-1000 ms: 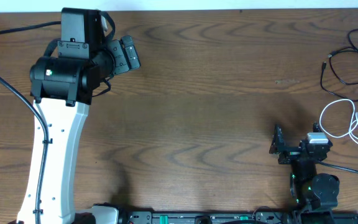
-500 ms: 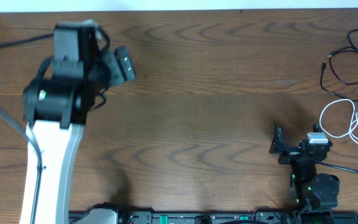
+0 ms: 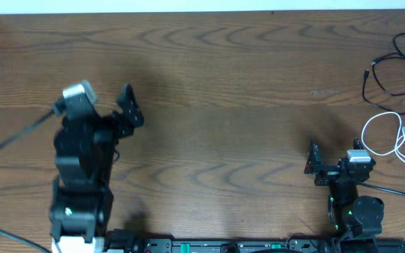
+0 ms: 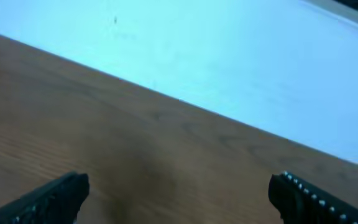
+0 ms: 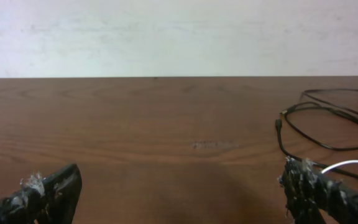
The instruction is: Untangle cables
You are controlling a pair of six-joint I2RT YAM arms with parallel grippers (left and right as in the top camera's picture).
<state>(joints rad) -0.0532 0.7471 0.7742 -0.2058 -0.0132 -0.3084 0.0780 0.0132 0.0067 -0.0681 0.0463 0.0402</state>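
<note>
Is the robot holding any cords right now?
Nothing is held. The left gripper and right gripper are open and empty; the thin white cable and thin black cable lie untouched.

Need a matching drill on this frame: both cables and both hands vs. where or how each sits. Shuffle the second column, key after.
Column 1
1. white cable
2. black cable
3. left hand
4. right hand

Column 2
A. open, over bare wood on the table's left half
B. dark loops at the far right edge
C. open, right of centre, black cable ahead to its right
D. looped just beside the right arm

Pairs: 1-D, 2-B, 3-A, 4-C
</note>
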